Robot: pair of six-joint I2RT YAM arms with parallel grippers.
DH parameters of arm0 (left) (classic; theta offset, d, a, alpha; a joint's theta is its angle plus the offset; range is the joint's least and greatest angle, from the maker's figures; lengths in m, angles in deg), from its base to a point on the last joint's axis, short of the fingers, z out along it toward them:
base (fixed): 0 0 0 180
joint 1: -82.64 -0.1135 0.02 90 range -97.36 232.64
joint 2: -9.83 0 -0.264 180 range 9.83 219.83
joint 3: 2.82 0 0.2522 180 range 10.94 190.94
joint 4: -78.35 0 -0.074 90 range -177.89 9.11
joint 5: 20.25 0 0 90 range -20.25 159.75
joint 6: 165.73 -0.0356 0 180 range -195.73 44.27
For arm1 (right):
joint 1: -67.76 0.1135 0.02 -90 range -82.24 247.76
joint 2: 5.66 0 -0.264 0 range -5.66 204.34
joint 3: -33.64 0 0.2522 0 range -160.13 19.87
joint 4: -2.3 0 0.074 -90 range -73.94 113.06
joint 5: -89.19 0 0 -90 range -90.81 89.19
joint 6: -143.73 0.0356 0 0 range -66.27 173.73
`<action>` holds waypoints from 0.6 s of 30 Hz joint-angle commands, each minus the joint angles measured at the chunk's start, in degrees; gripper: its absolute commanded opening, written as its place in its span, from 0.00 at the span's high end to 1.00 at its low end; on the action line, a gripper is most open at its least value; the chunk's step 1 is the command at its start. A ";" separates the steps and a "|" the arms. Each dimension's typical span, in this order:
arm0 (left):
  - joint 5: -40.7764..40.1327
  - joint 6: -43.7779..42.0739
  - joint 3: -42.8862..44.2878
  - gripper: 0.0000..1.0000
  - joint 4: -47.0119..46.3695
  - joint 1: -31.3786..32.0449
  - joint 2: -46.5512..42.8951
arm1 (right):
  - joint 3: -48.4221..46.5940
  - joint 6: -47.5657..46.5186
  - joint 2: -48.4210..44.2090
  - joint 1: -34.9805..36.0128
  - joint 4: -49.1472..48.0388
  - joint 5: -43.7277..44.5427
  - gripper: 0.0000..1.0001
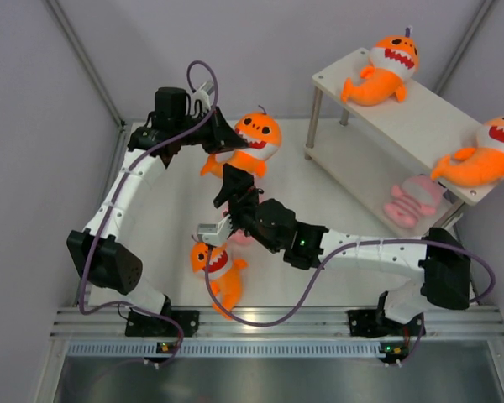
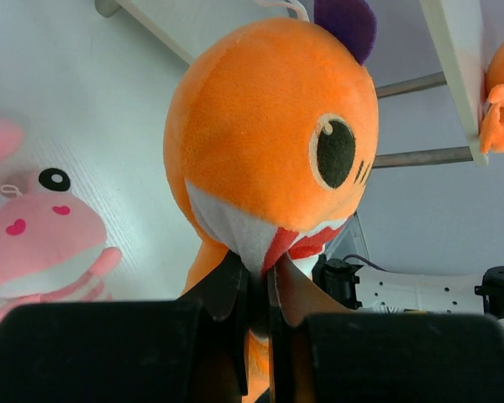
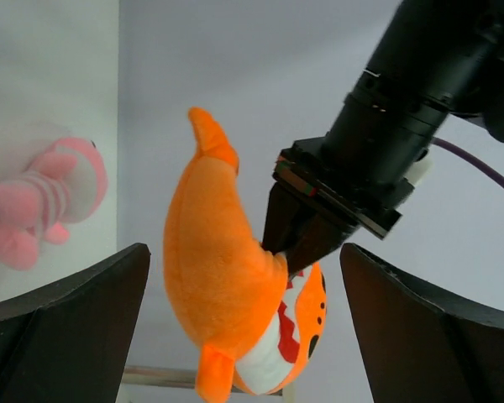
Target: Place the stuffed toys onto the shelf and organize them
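Over the table [image 1: 336, 193], left end effector [image 2: 260, 275] pinches orange shark [image 2: 269, 126]; right end effector [image 3: 244, 252] gapes empty

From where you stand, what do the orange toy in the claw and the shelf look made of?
The held toy: soft plush fabric, matte and fuzzy, with a stitched-looking eye. The shelf: smooth pale boards, maybe painted wood or laminate, I cannot tell which; its legs look like thin grey metal.

The left arm [image 1: 122, 189] and right arm [image 1: 370, 249] are white, with black joints and purple cables [image 1: 202, 62].
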 commanded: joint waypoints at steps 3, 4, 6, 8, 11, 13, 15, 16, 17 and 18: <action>2.84 1.71 0.06 1.00 -1.45 -0.21 -3.00 | -2.58 -11.32 4.05 -0.05 -4.99 4.55 0.04; 2.93 1.80 0.15 1.00 -1.45 -0.12 -3.09 | -2.76 -12.90 5.71 -0.40 -5.26 4.90 0.04; 2.93 1.97 0.32 1.00 -1.45 -0.21 -3.00 | -2.85 -14.31 7.65 -1.63 -8.76 5.51 0.06; 3.02 1.80 0.24 1.00 -1.45 -0.12 -3.17 | -3.72 -16.68 10.82 -2.51 -13.93 7.79 0.14; 3.55 1.97 0.15 1.00 -1.37 -0.12 -3.53 | -4.52 -18.62 13.37 -4.00 -19.04 8.95 0.38; 4.07 1.97 0.15 1.00 -1.45 -0.21 -3.61 | -5.39 -18.01 14.08 -4.88 -19.58 9.20 0.48; 4.34 1.97 -0.20 1.00 -1.54 -0.21 -3.70 | -6.10 -18.62 14.26 -5.32 -22.56 9.47 0.61; 4.25 1.80 -0.29 1.00 -1.45 -0.12 -3.79 | -6.01 -19.32 14.26 -5.41 -24.31 9.38 0.80; 4.34 1.71 -0.64 1.00 -1.45 -0.12 -3.70 | -5.93 -19.94 14.26 -5.59 -25.72 9.38 0.91; 4.25 1.54 -0.91 1.00 -1.37 -0.21 -3.79 | -5.84 -20.73 14.17 -5.68 -27.91 9.47 1.00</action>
